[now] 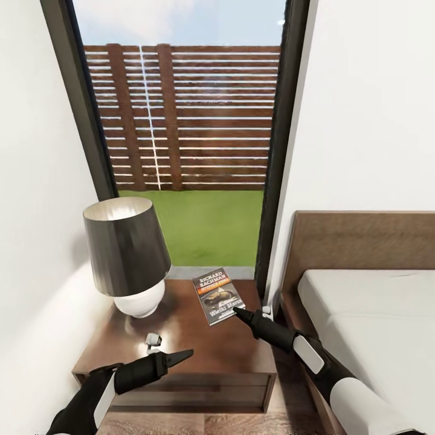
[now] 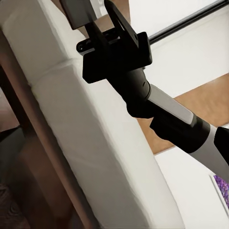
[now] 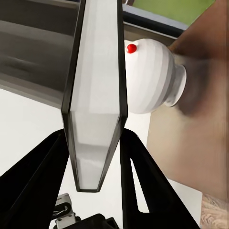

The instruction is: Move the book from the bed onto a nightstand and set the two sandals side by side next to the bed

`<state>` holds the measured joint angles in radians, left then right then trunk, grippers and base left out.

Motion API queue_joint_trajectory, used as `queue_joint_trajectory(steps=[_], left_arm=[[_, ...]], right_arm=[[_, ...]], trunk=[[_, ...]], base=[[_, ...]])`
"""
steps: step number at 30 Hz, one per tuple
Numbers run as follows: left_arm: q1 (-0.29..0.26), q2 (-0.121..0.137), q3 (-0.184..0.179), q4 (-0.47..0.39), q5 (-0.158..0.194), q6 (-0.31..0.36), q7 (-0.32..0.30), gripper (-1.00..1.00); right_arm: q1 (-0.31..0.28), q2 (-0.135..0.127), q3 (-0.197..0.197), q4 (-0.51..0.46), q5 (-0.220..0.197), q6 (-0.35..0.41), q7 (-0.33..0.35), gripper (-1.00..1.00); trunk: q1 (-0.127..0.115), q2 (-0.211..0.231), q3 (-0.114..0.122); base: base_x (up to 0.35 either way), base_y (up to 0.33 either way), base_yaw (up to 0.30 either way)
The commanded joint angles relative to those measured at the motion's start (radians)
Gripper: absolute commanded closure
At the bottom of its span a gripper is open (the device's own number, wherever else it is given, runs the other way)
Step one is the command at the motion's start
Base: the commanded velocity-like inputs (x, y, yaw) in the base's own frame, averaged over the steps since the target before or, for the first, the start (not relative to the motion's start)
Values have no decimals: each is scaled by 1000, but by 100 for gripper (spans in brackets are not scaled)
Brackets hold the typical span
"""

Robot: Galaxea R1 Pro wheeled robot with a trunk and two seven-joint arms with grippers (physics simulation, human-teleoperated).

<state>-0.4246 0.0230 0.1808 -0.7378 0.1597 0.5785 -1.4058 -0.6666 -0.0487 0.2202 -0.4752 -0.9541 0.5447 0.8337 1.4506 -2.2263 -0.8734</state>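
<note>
While the thin glossy paperback book (image 1: 219, 296) is held above the nightstand (image 1: 181, 362), a dark polished-wood worktop, beside a ribbed white lamp (image 1: 130, 263), the right pincer (image 1: 237, 312) clamps its edge (image 3: 95, 119), and the left pincer (image 1: 187, 353) hovers, grip state unclear.

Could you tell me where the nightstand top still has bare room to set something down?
The nightstand has bare wood along its front edge, between the left gripper and the right gripper. The lamp stands at the left rear; the book is above the top, held by the right gripper. The small pale object front-left is the left gripper's camera.
</note>
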Motion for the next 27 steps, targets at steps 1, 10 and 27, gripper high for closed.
queue_joint_trajectory(steps=[1, 10, 27], left_arm=[[-1, 0, 0, 0, 1, 11, -3, -100], [0, 0, 0, 0, 1, 11, -3, -100], [0, 0, 0, 0, 1, 10, -2, -100]], right_arm=[[-1, -1, 4, 0, -12, 8, -1, 100], [-1, -1, 5, 0, -12, 8, -1, 100], [-1, 0, 5, 0, -12, 8, -1, 100]], trunk=[[4, -8, -4], [38, -71, -32], [103, -190, -86]], base=[[0, 0, 0], [0, 0, 0], [0, 0, 0]])
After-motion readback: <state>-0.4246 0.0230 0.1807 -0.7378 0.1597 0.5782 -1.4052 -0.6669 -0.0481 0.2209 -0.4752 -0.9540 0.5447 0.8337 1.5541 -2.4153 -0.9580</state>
